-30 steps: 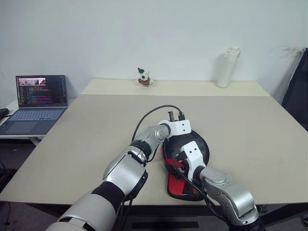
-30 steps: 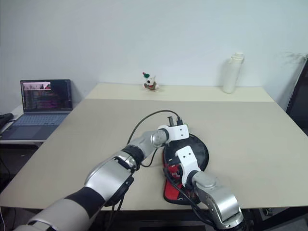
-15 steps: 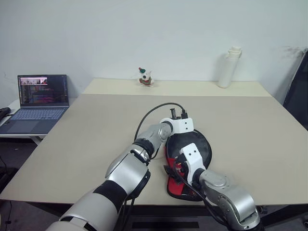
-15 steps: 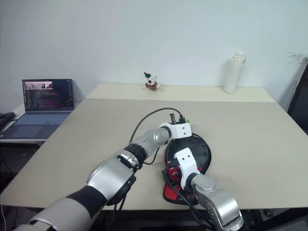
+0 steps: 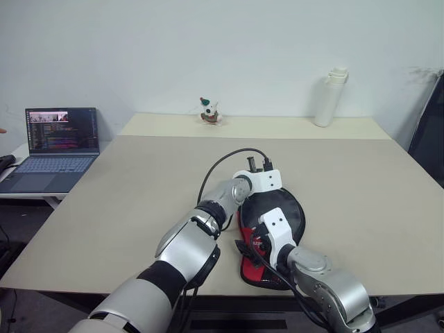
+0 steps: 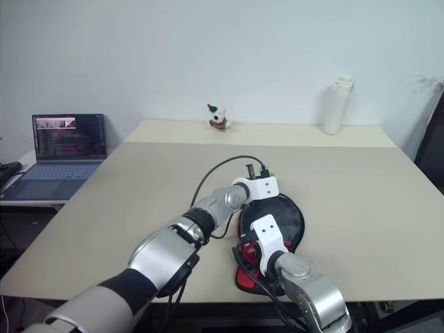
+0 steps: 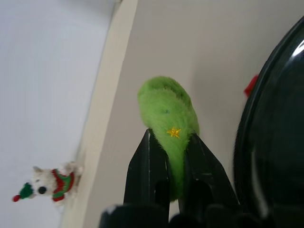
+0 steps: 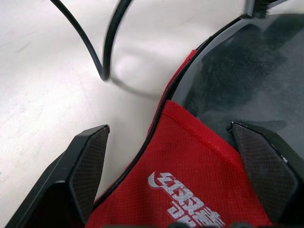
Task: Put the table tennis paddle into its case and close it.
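Note:
The case (image 5: 281, 210) lies flat on the beige table (image 5: 139, 180) in front of me, its black rounded part farther from me and its red panel (image 8: 190, 190) with the white logo nearer. My left gripper (image 7: 171, 138) is at the far rim of the black part, shut on a small green fuzzy tag (image 7: 167, 107) with a yellow star. My right gripper (image 8: 173, 161) is open, one finger (image 8: 88, 161) on each side of the red panel. The table tennis paddle is hidden.
A black cable (image 5: 216, 168) loops from my left wrist over the table. An open laptop (image 5: 59, 139) sits on a side table at the left. A small toy dog (image 5: 208, 111) and a white bottle (image 5: 331, 96) stand at the back.

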Available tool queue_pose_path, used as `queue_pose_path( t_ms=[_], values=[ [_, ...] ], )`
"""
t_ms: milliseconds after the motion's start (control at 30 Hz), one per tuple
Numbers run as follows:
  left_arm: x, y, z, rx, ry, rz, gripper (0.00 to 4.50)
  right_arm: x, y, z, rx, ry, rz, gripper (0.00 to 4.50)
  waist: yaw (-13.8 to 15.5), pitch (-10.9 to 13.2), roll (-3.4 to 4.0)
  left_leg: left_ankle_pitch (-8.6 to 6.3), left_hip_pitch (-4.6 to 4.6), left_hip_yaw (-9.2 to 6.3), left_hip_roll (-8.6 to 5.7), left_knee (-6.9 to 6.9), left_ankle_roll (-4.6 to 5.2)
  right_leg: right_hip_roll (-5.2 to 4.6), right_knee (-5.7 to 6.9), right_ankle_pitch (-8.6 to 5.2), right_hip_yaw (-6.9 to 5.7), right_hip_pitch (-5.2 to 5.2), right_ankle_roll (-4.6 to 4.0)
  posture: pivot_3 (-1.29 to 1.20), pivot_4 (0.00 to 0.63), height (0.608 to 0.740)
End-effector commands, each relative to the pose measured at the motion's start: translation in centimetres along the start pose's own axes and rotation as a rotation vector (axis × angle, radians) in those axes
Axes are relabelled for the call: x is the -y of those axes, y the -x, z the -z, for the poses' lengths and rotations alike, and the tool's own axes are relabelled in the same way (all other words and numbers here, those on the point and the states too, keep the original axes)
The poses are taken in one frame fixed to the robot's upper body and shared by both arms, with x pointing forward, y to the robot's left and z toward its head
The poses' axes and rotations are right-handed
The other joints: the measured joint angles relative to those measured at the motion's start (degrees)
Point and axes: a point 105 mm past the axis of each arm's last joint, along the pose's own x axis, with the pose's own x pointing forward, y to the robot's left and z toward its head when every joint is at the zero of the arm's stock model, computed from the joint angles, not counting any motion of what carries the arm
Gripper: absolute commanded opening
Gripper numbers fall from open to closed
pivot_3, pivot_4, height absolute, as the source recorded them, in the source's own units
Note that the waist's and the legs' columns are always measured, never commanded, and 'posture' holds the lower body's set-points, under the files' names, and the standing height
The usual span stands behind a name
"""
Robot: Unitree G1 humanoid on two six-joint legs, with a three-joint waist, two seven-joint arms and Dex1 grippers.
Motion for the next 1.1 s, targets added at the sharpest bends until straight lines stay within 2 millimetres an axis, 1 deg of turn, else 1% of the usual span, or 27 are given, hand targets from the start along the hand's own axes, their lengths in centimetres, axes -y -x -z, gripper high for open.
queue_pose_path(
  t_ms=[33,67,133,167,267,400,467,567,700,733,767,833,900,967,1033,1100],
  values=[
    [-2.6,-0.2,-3.2,0.097,0.047,-0.044,0.02,-0.6,-0.5,3.2,-0.143,-0.045,-0.033,4.5,0.0,0.0,0.0,0.0,0.01,0.0,-0.01,0.0,0.0,0.0,0.0,0.0,0.0,0.0,0.0,0.0,0.15,0.74],
    [-2.5,-0.2,-3.2,0.099,0.06,-0.038,0.02,-0.6,-0.5,3.2,-0.142,-0.044,-0.034,4.5,0.0,0.0,0.0,0.0,0.01,0.0,-0.01,0.0,0.0,0.01,0.0,0.0,0.0,0.0,0.0,0.0,0.15,0.74],
    [-2.2,-0.1,-3.1,0.104,0.101,-0.016,0.67,-0.7,-0.6,3.0,-0.138,-0.041,-0.036,4.5,0.0,0.0,-0.01,0.0,0.01,0.0,-0.01,0.0,0.0,0.01,0.0,0.0,0.0,0.0,0.0,0.0,0.15,0.74],
    [-2.2,-0.1,-3.0,0.104,0.111,-0.01,0.9,-0.6,-0.7,3.0,-0.136,-0.04,-0.036,4.5,0.0,0.0,-0.02,0.0,0.01,0.0,-0.01,0.0,0.0,0.01,0.0,0.0,0.0,0.01,0.0,0.0,0.15,0.74],
    [-2.1,-0.1,-2.6,0.094,0.135,-0.002,2.06,-0.5,-0.9,2.8,-0.133,-0.036,-0.038,4.5,-0.1,0.0,-0.04,0.0,0.05,0.0,0.0,0.0,0.0,0.01,0.0,0.0,0.01,0.04,0.0,0.0,0.15,0.74],
    [-2.1,0.1,-1.7,0.083,0.179,0.019,3.48,-0.2,-1.0,2.5,-0.124,-0.03,-0.037,4.5,-0.3,0.0,-0.04,0.0,0.1,0.03,0.0,0.0,0.0,0.07,0.01,0.0,0.02,0.05,0.0,0.0,0.15,0.74],
    [-2.6,0.3,-1.3,0.089,0.228,0.012,3.48,0.0,-0.9,2.1,-0.11,-0.025,-0.034,4.5,-0.5,0.0,-0.04,0.0,0.11,0.03,0.0,0.0,0.0,0.09,0.02,0.0,0.02,0.05,0.0,0.0,0.15,0.74],
    [-4.0,0.8,-0.9,0.12,0.337,-0.017,3.48,0.6,-0.7,1.2,-0.08,-0.019,-0.028,4.5,-0.8,0.0,-0.04,0.0,0.11,0.03,0.03,0.0,0.0,0.09,0.03,0.0,0.03,0.05,0.0,0.0,0.15,0.74],
    [-6.3,1.8,-0.2,0.201,0.474,-0.054,3.48,1.2,0.2,-0.4,-0.015,-0.014,-0.047,4.5,-1.1,0.0,-0.04,0.0,0.08,0.01,0.05,0.0,0.0,0.07,0.02,0.0,0.02,0.05,0.0,0.0,0.15,0.74],
    [-6.9,2.2,0.2,0.222,0.511,-0.06,3.48,1.3,0.6,-1.0,0.007,-0.014,-0.059,4.5,-1.1,0.0,-0.04,0.0,0.06,0.0,0.05,0.0,0.0,0.06,0.01,0.0,0.02,0.04,0.0,0.0,0.15,0.74],
    [-7.5,2.7,0.8,0.249,0.552,-0.065,3.48,1.4,1.1,-1.7,0.036,-0.013,-0.075,4.5,-1.1,0.0,-0.03,0.0,0.05,0.0,0.06,0.0,0.0,0.04,0.01,0.0,0.02,0.04,0.0,0.0,0.15,0.74],
    [-8.9,4.3,3.2,0.293,0.662,-0.08,3.48,1.7,2.7,-3.5,0.099,-0.006,-0.13,4.5,-1.2,0.0,-0.03,0.0,0.01,0.0,0.05,0.0,0.0,0.01,-0.02,0.01,0.02,0.02,-0.01,0.0,0.15,0.74],
    [-9.6,5.7,4.9,0.333,0.776,-0.081,3.48,2.0,3.9,-4.8,0.135,-0.004,-0.179,4.5,-1.6,0.0,-0.02,0.0,-0.01,0.06,0.06,-0.02,0.0,-0.01,-0.02,0.02,0.07,-0.04,-0.04,0.0,0.15,0.74],
    [-9.5,6.6,6.4,0.349,0.847,-0.062,3.48,2.6,4.8,-5.8,0.161,-0.011,-0.213,4.5,-1.6,0.0,-0.02,0.0,-0.01,0.06,0.07,-0.05,0.0,-0.01,0.02,0.04,0.06,-0.08,-0.07,0.0,0.15,0.74],
    [-9.1,8.3,8.2,0.386,0.948,0.0,3.48,3.5,5.8,-7.2,0.197,-0.012,-0.235,4.5,-1.6,0.0,-0.02,0.0,0.01,0.0,0.08,-0.08,0.0,0.04,0.09,0.04,0.02,-0.1,-0.07,0.0,0.15,0.74],
    [-8.4,10.1,9.6,0.412,0.989,0.065,3.48,5.2,6.3,-8.5,0.23,-0.015,-0.208,4.5,-1.6,0.0,-0.01,0.0,0.0,0.0,0.1,-0.08,0.0,0.07,0.14,0.07,0.02,-0.14,-0.13,0.0,0.15,0.74]
  ],
)
